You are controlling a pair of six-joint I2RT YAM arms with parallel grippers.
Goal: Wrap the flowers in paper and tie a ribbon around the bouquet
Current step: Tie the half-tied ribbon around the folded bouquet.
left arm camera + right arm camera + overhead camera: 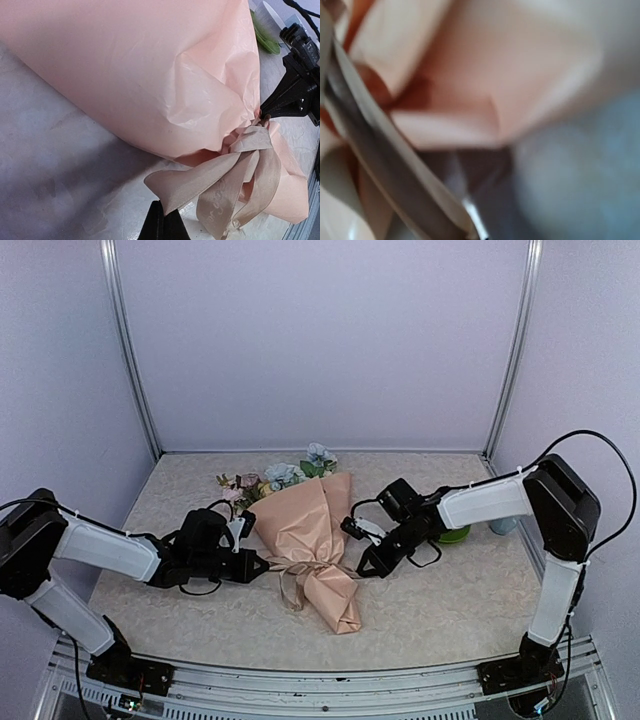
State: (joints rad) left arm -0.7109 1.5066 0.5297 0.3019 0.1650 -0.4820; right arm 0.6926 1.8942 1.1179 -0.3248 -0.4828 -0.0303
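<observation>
The bouquet (312,530) lies in the middle of the table. Its peach paper (150,70) is rolled into a cone, and the flowers (285,477) show at its far, wide end. The beige ribbon (235,170) is gathered in loops round the narrow neck (300,575). My left gripper (263,566) is shut on a ribbon loop left of the neck; its black fingertips (159,222) pinch the strip. My right gripper (362,567) comes in from the right, shut on the ribbon (395,175) to the right of the knot. The right wrist view is blurred and very close.
A green object (455,534) and a pale cup (503,526) stand behind the right arm near the right wall. The bouquet's pointed tail (342,615) lies toward the near edge. Walls close in the back and both sides.
</observation>
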